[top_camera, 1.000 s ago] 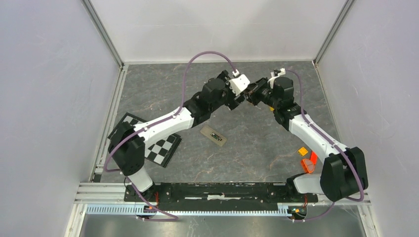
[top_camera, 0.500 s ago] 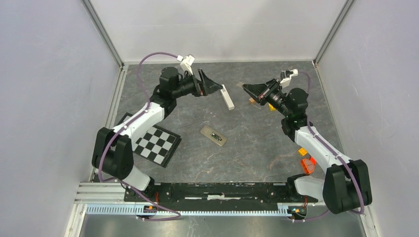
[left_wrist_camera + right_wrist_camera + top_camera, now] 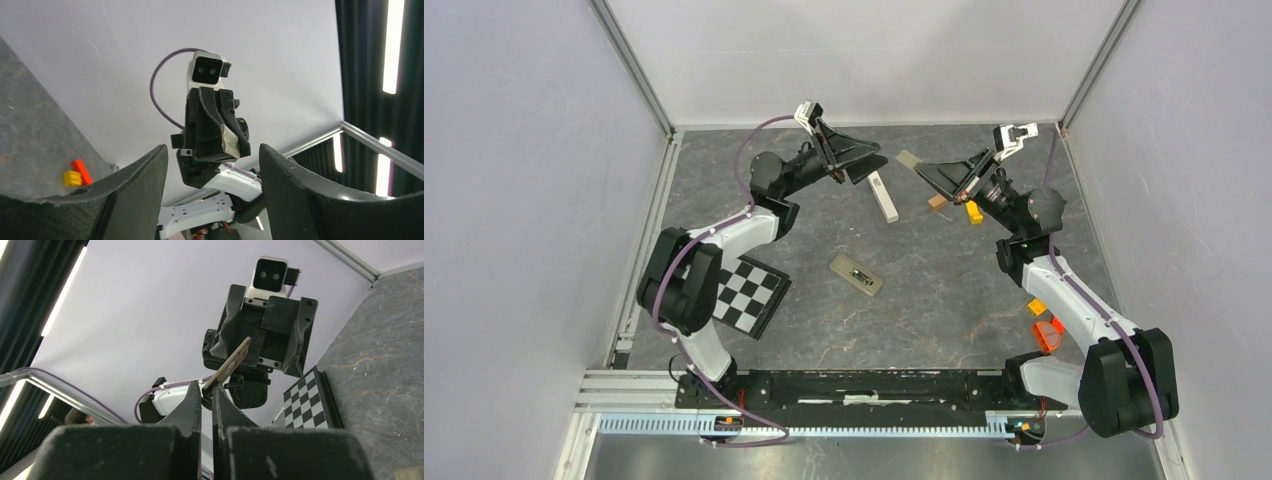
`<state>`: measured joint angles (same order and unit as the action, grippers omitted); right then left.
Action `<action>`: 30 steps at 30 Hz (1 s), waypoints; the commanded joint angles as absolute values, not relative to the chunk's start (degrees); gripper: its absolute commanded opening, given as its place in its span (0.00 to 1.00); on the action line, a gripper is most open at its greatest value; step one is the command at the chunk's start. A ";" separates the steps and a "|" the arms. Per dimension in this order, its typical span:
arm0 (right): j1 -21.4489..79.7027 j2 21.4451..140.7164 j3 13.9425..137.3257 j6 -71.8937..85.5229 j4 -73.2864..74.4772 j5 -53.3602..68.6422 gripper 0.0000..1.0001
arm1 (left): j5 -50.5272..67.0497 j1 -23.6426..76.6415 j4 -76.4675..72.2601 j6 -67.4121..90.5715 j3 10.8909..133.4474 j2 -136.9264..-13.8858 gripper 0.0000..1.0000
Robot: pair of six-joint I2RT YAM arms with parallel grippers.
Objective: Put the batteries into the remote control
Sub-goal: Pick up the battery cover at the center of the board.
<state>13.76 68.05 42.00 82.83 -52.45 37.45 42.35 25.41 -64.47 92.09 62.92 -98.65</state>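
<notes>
remote control sits dead centre; checkerboard left of it; white bar behind it; brown block and yellow piece right of the bar; thin plate pinched in the right gripper, behind the block; orange bits way off right

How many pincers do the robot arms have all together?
2. The left pincer is open at the far side, by the white bar. The right pincer faces it from the right, shut on a thin flat piece. None seem hidden.
</notes>
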 commanded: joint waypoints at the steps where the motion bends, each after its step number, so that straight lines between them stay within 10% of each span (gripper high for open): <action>1: 13.89 67.96 44.00 82.58 -55.20 39.81 0.00 | 42.55 27.66 -74.06 102.09 64.86 -99.64 0.71; 14: 14.97 70.78 46.84 76.45 -47.07 42.52 0.00 | 44.97 29.46 -65.10 97.48 66.49 -98.62 0.49; 21: 15.29 71.60 47.37 72.21 -41.01 43.03 0.00 | 46.86 29.25 -63.27 94.97 66.03 -97.45 0.09; 30: 15.32 65.79 43.28 58.97 -33.05 38.09 0.68 | 46.87 28.17 -45.71 76.65 62.77 -92.64 0.02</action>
